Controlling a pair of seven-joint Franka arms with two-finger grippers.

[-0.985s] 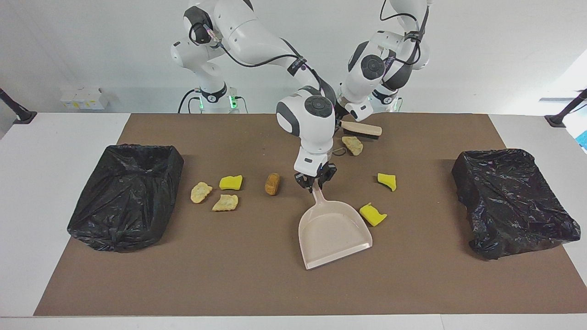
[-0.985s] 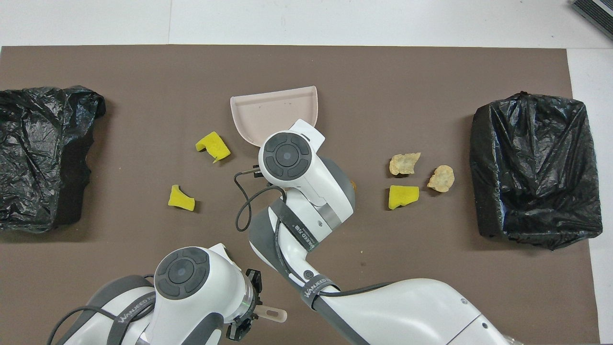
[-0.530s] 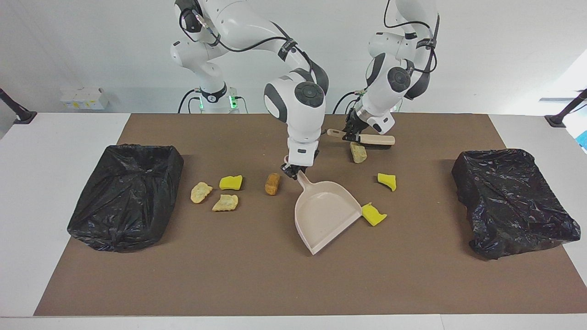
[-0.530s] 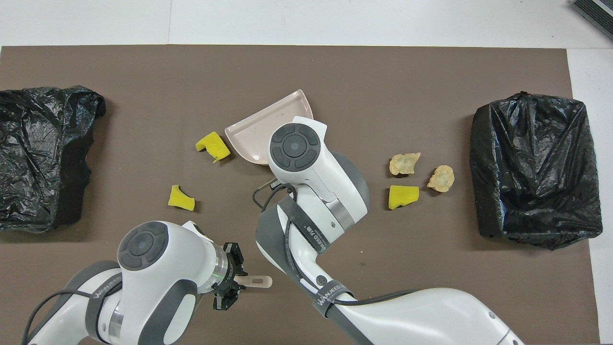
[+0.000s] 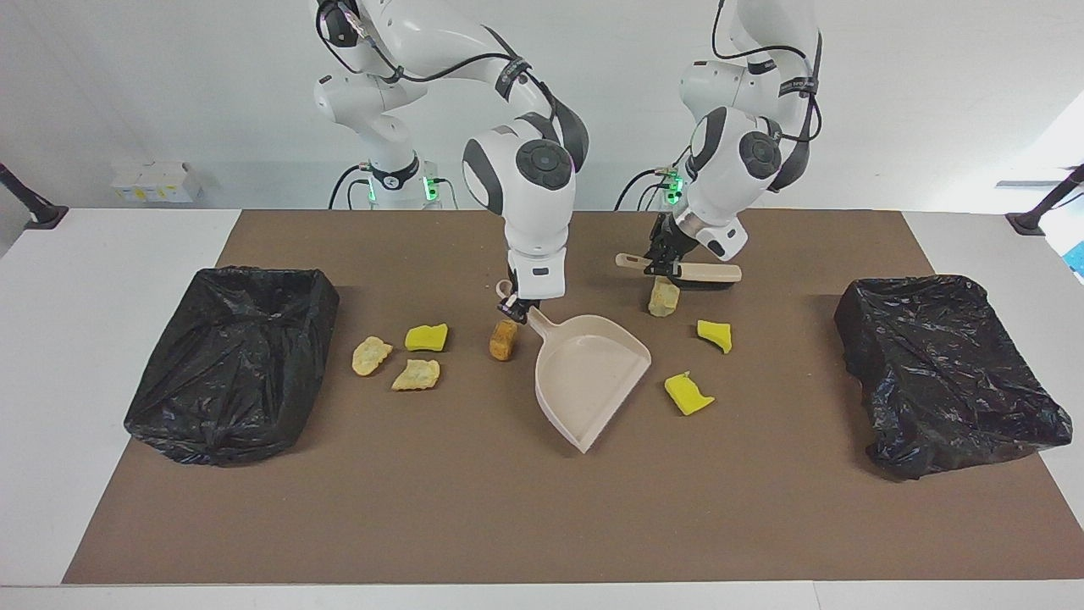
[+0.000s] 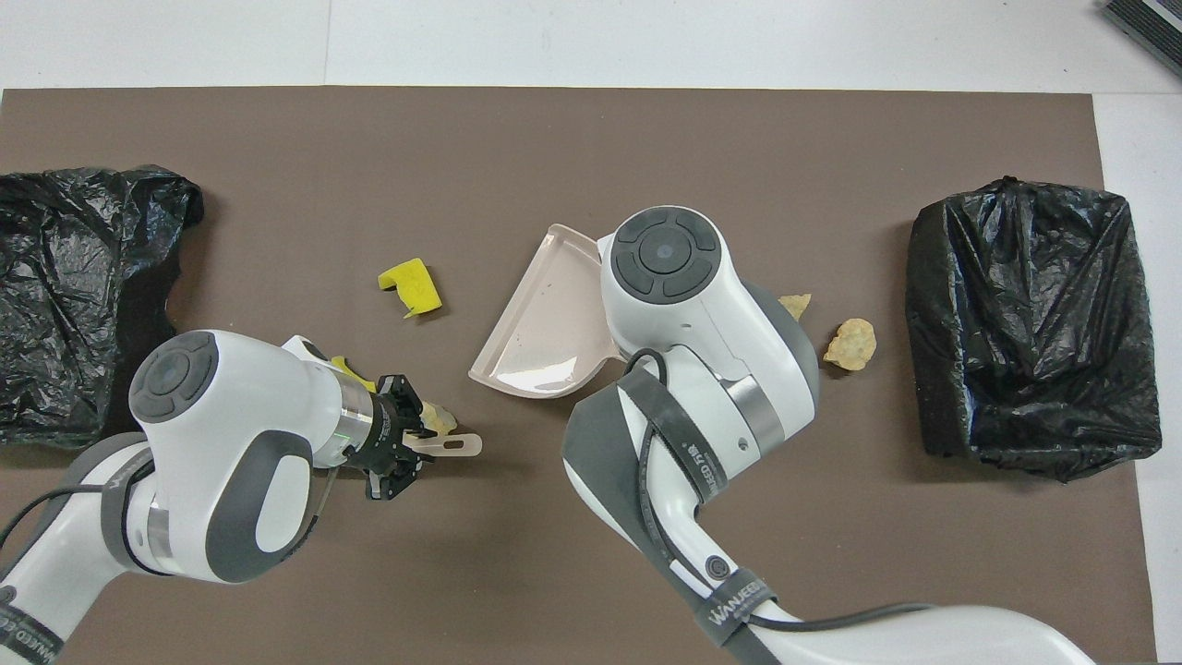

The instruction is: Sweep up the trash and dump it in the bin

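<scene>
The dustpan (image 5: 593, 377) is the landmark here. The right gripper (image 5: 518, 307) is clamped on its handle, with the pan resting on the brown mat (image 5: 508, 508) and its open mouth turned toward the left arm's end of the table. The left gripper (image 5: 663, 260) is closed on the brush (image 5: 682, 271), which hangs just over a tan scrap (image 5: 663, 298) lying nearer to the robots than the dustpan's mouth.

Likely trouble, as a judgement: the orange-brown lump (image 5: 502, 339) lies right beside the dustpan's handle, at its back, so any swing of the pan could knock it away instead of catching it. The brush may also flick the tan scrap past the pan's rim if the mouth is not lined up with the stroke. One yellow sponge chunk (image 5: 688, 395) lies just beside the dustpan's mouth and another (image 5: 715, 335) a little nearer to the robots; a pan edge riding over them could push them off course.

Three more scraps, a yellow chunk (image 5: 426, 337) and two tan pieces (image 5: 371, 355) (image 5: 416, 374), sit well apart from the dustpan toward the right arm's end.

The dustpan holds nothing. The black-lined bin (image 5: 233, 360) at the right arm's end shows no trash inside; the other black-lined bin (image 5: 948, 373) at the left arm's end likewise shows none
</scene>
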